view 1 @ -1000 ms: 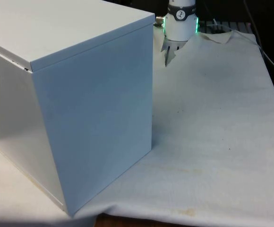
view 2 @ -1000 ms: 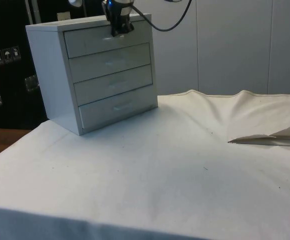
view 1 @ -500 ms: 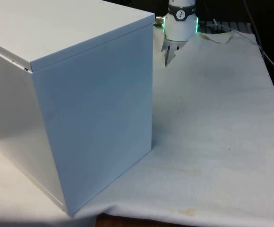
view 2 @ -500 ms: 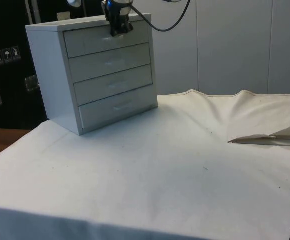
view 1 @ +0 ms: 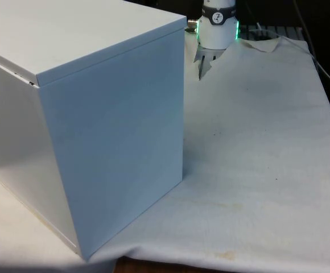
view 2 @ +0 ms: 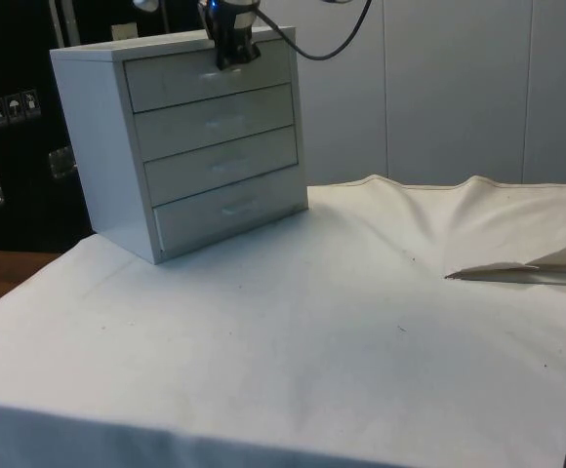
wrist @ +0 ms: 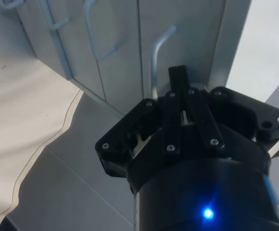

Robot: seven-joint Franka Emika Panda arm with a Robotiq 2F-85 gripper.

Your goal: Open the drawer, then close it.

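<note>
Nothing has moved since the earlier frames: the pincer (view 2: 232, 60) is at the same place, at the front of the top drawer (view 2: 205, 76) of the chest of drawers (view 2: 190, 146), and all four drawers are flush with the chest.

From the wrist view, the pincer (wrist: 178, 89) has its two black fingers close together on the top drawer's handle (wrist: 159, 53), a thin light bar bent at its ends. One finger (wrist: 177, 82) lies beside the bar. The fingers look almost closed on the handle, but whether they really press it I cannot tell with certainty. The handles of the lower drawers (wrist: 98, 33) are seen further along the same front.

From the side view, the chest stands on the far left part of the tabletop (view 2: 312, 322), which is under a white cloth (view 2: 478, 224) with a raised fold on the right. A black cable (view 2: 332, 39) hangs from the arm above the chest.

From the front view, the chest (view 1: 85, 119) turns its plain back and side to the camera at the front view's left, and the arm's white base (view 1: 216, 28) stands behind it.
</note>
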